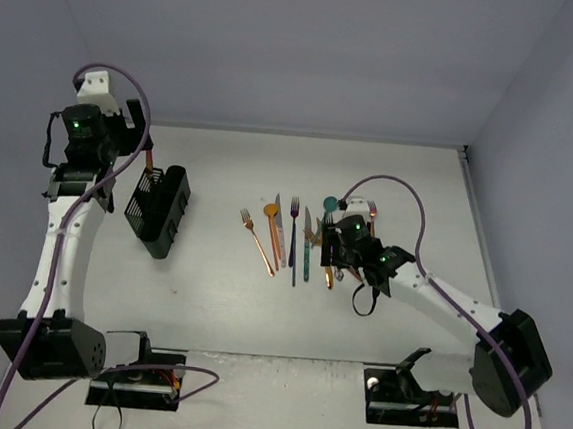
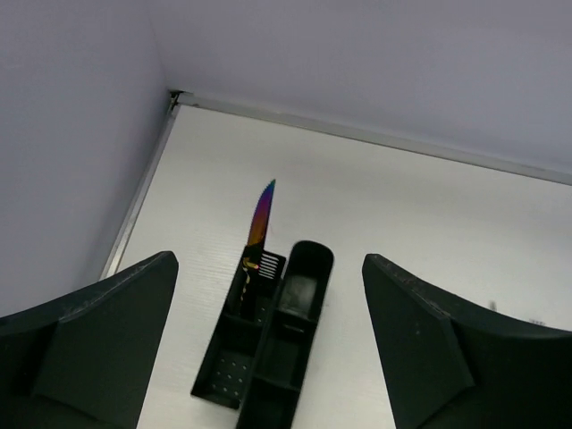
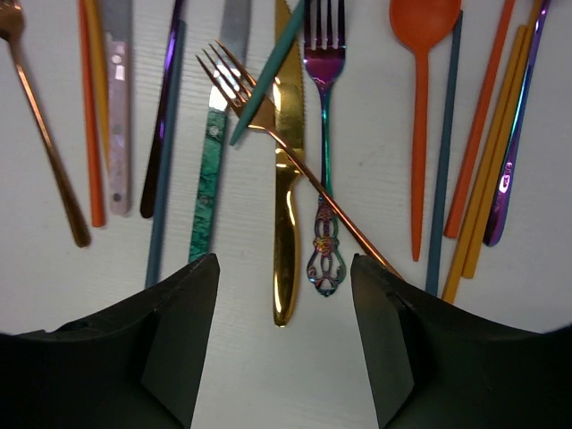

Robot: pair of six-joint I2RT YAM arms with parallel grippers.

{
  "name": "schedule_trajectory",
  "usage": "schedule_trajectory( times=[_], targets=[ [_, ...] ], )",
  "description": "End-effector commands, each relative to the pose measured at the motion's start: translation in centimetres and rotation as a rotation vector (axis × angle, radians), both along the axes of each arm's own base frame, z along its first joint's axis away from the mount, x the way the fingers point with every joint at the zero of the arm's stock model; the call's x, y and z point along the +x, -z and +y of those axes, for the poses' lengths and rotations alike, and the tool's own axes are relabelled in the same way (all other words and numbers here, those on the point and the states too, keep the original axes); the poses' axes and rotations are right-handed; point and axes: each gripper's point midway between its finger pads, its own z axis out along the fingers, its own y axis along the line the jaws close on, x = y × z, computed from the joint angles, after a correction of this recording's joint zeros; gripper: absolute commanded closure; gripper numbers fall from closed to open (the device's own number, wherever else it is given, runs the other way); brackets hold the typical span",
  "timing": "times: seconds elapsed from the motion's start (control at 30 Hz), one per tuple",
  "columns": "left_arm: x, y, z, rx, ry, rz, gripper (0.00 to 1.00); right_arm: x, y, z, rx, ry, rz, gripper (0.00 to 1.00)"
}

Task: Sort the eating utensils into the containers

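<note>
Left arm stood tall, left claw gaped wide, right arm reached low, right claw parted, faced down.

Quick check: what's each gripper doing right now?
Left gripper: open, empty, over the caddy.
Right gripper: open, empty, jaws either side of the gold knife, not gripping it.

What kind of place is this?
Probably a robot test bench, not a kitchen: a bare white table boxed in by plain walls, two robot arms bolted at its near edge, cutlery laid near a black caddy.
</note>
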Motion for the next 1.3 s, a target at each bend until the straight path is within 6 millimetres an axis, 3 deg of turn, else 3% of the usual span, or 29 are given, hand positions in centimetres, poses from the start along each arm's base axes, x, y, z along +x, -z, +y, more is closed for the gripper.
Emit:
schedule_trajectory(
  times=[0.0,0.1,0.17,0.3,0.4,0.6,0.7,1.13,1.27],
  targets=[
    [-5.7,-2.0,-3.2,-0.075,0.052,-0.022,0.14,1.7,-0.3,0.7,0.002,0.028,0.024,0.44],
    [-8.4,-0.2,-5.4,-0.083,0.118,0.011,0.11,2.0,1.0,1.1,-0.028,0.020,0.061,0.45],
    [-10.3,2.2,-6.6,-0.092,0.152,0.070,0.11,2.2,2.6,1.0,-0.059,0.027,0.100,0.46],
    [-13.3,4.8,-8.0,-0.135,0.210,0.104,0.11,3.3,3.3,0.5,-0.083,0.061,0.113,0.50],
    [-14.4,6.5,-8.4,-0.155,0.229,0.117,0.11,4.0,3.8,0.9,-0.091,0.053,0.127,0.51],
    [-14.5,8.9,-9.0,-0.177,0.249,0.179,0.11,4.2,5.4,1.6,-0.097,0.039,0.174,0.58],
    [-14.4,9.0,-9.5,-0.199,0.264,0.188,0.11,4.1,6.1,1.7,-0.105,0.037,0.191,0.64],
    [-14.4,9.3,-9.8,-0.209,0.277,0.200,0.11,3.8,8.8,1.7,-0.143,0.027,0.258,0.66],
    [-14.4,9.1,-9.9,-0.211,0.281,0.198,0.11,3.4,9.5,1.7,-0.147,0.030,0.281,0.74]
  ],
)
